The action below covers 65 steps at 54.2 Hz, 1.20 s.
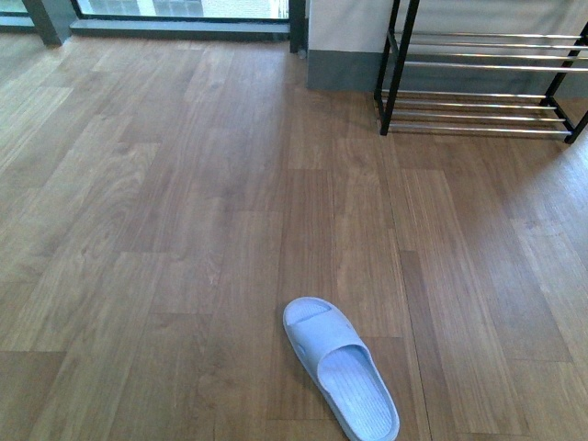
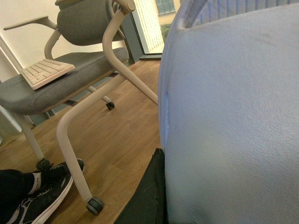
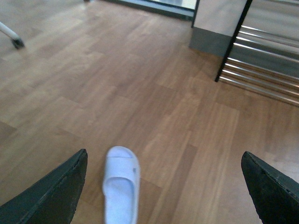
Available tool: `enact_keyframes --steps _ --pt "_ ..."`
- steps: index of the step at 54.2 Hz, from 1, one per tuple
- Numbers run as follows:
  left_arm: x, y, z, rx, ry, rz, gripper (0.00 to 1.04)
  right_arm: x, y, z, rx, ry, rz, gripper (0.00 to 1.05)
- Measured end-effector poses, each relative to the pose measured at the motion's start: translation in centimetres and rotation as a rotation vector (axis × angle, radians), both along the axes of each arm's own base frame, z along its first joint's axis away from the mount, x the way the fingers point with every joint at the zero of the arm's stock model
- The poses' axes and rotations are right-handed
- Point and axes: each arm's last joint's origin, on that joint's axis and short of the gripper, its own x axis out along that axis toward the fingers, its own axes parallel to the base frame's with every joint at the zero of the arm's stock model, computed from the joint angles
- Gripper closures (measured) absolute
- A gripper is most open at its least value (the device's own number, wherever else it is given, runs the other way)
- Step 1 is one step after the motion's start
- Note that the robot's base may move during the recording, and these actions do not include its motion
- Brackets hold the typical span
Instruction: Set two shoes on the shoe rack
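Note:
No grey sneakers are in view. My left gripper (image 2: 205,186) is shut on a pale blue slide sandal (image 2: 229,116) that fills most of the left wrist view. One black finger (image 2: 147,196) lies against it and the other is hidden. A second pale blue slide sandal (image 1: 340,367) lies flat on the wood floor near me, and also shows in the right wrist view (image 3: 120,184). My right gripper (image 3: 163,186) is open and empty above the floor, with that sandal near one finger. The black shoe rack (image 1: 478,39) with chrome bars stands at the far right (image 3: 261,70), with nothing on the tiers that show.
A grey office chair (image 2: 70,79) on castors holds a keyboard (image 2: 46,72). A person's foot in a black sneaker (image 2: 42,196) rests beside it. A window frame (image 1: 184,23) and a grey wall base (image 1: 340,69) line the far side. Neither arm shows in the front view.

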Motion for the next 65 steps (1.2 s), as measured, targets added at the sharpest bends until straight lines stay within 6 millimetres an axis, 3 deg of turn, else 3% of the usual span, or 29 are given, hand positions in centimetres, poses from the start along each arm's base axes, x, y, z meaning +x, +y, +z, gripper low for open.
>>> enact_keyframes --steps 4,9,14,16,20,23,28,32,43,65 --pt "0.0 0.0 0.0 0.0 0.0 -0.001 1.03 3.4 0.1 -0.3 -0.078 0.039 0.005 0.09" --pt "0.0 0.0 0.0 0.0 0.0 -0.001 1.03 7.2 0.6 -2.5 -0.169 0.121 0.037 0.09" --pt "0.0 0.0 0.0 0.0 0.0 -0.002 1.03 10.2 1.2 -6.6 -0.257 0.248 0.057 0.09" --pt "0.0 0.0 0.0 0.0 0.0 -0.001 1.03 11.3 1.4 -9.7 -0.295 0.342 0.079 0.09" --pt "0.0 0.0 0.0 0.0 0.0 -0.002 1.03 12.1 2.2 -15.9 -0.327 0.514 0.114 0.09" --pt "0.0 0.0 0.0 0.0 0.0 -0.001 1.03 12.0 2.6 -19.6 -0.339 0.604 0.121 0.09" --pt "0.0 0.0 0.0 0.0 0.0 -0.001 1.03 11.9 3.1 -23.3 -0.32 0.682 0.107 0.09" --pt "0.0 0.0 0.0 0.0 0.0 -0.002 1.03 12.1 3.7 -25.2 -0.281 0.711 0.099 0.09" --pt "0.0 0.0 0.0 0.0 0.0 -0.001 1.03 13.3 5.7 -27.2 -0.244 0.687 0.121 0.09" --pt "0.0 0.0 0.0 0.0 0.0 -0.001 1.03 13.5 6.0 -27.3 -0.248 0.647 0.147 0.09"
